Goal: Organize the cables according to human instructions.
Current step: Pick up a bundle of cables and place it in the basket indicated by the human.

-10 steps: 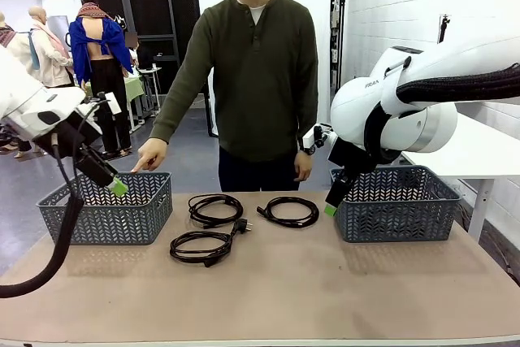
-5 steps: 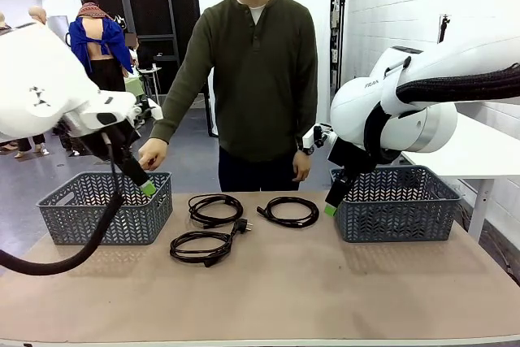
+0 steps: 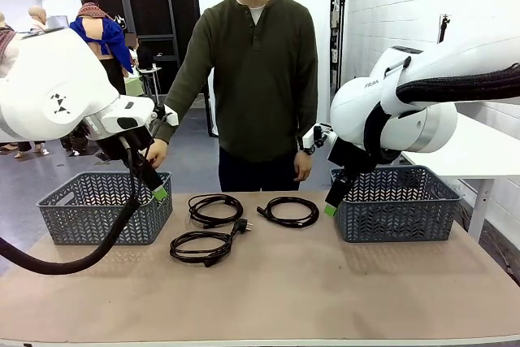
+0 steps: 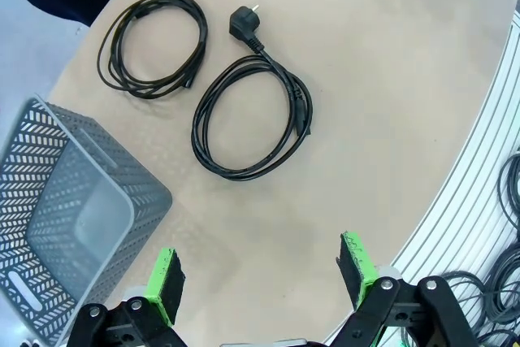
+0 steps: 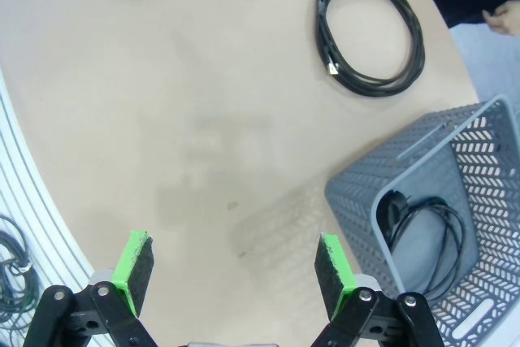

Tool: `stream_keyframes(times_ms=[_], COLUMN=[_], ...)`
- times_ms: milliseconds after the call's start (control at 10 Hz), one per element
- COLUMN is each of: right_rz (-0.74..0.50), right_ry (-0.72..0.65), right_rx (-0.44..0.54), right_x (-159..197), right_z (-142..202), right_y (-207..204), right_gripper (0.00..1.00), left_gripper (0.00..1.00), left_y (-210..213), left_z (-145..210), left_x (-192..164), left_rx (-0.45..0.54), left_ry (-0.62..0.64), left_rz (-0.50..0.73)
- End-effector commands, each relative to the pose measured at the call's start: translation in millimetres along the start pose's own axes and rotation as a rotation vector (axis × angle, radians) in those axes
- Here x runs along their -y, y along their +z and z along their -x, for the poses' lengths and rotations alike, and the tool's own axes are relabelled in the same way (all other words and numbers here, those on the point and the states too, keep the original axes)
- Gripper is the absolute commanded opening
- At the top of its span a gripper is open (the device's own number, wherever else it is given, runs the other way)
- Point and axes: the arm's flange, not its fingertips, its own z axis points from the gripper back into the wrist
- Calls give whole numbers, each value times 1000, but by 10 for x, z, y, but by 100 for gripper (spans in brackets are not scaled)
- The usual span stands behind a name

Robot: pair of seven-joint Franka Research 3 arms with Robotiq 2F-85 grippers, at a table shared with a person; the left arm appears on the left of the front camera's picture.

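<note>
Left claw wide open, holding nothing, up over the table next to the left basket. Right claw wide open too, holding nothing, just beside the right basket. Three cables flat in loops on the table between the baskets, apart from both claws. A fourth cable inside the right basket. A person's hand behind the left basket.
</note>
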Motion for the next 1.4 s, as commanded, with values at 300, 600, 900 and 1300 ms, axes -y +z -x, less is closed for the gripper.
stream_keyframes(times_ms=[300,600,900,1300], right_rz=[2,2,2,2], right_ry=[-4,-4,-4,-4], right_rx=[0,0,0,0], right_x=[0,0,0,0], right_z=[7,7,7,7], right_y=[-14,-14,-14,-14], right_gripper=[100,100,100,100], left_gripper=[100,100,100,100], left_y=[3,-148,-438,-969], left_z=[6,-370,-634,-998], left_x=[-13,130,223,486], left_rx=[0,-59,-169,-183], left_ry=[3,130,209,277], left_rz=[-1,49,113,145])
